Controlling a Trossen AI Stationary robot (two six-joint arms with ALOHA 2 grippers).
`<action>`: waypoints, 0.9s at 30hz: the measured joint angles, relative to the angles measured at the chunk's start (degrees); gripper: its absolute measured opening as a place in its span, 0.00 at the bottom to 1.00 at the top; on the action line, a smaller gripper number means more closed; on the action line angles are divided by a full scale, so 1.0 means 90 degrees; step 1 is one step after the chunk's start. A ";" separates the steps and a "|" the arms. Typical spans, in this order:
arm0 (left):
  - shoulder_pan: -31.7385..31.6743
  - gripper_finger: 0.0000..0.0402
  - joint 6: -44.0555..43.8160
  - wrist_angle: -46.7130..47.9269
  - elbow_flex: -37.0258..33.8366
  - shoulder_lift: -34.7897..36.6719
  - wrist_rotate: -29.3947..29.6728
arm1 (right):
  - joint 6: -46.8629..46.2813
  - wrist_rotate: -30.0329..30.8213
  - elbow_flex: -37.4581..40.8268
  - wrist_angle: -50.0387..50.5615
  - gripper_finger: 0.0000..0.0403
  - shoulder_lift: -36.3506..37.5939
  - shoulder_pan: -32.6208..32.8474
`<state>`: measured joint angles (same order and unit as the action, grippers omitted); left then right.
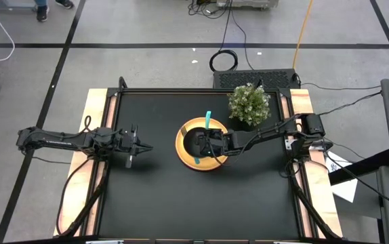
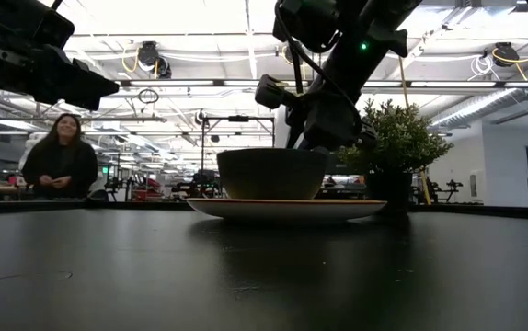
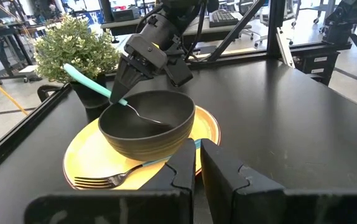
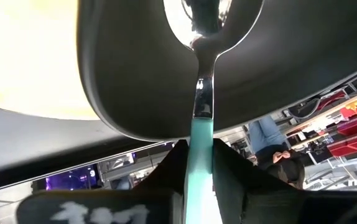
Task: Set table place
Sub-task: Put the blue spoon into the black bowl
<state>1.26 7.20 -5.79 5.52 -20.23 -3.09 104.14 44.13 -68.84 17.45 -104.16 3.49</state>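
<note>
Black table [image 1: 154, 196]: right tool [image 3: 124, 93] pinching teal-handled spoon [image 3: 113, 98] in black bowl [image 3: 146, 124]; left tool [image 1: 139, 147] slightly open.

Bright, even light falls from overhead. In the low view, long ceiling strip lights [image 2: 273, 87] glare white and wash out the upper room, so the dark round bowl [image 2: 271, 174] and the bushy green potted plant [image 2: 396, 138] stand nearly in silhouette. The matte black tabletop [image 2: 264, 276] takes a faint sheen on its near part and shows no clear shadows. From above, the round yellow plate [image 1: 188, 157] is crisp and evenly lit. In the right wrist view the bowl's inside and the teal-handled metal spoon [image 4: 201, 124] loom close and soft, the plate blown out pale.
</note>
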 joint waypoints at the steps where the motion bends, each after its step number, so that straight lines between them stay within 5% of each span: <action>1: 0.0000 0.08 0.0000 -0.0002 0.0000 0.0000 0.0000 | 0.0000 -0.0010 0.0000 0.0000 0.09 0.0000 0.0000; 27: -0.0001 0.08 0.0002 0.0001 0.0000 -0.0002 -0.0002 | -0.0031 -0.0082 0.0002 -0.0005 0.10 0.0000 0.0000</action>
<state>1.26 7.22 -5.78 5.52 -20.25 -3.11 103.86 43.40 -68.82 17.41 -104.16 3.49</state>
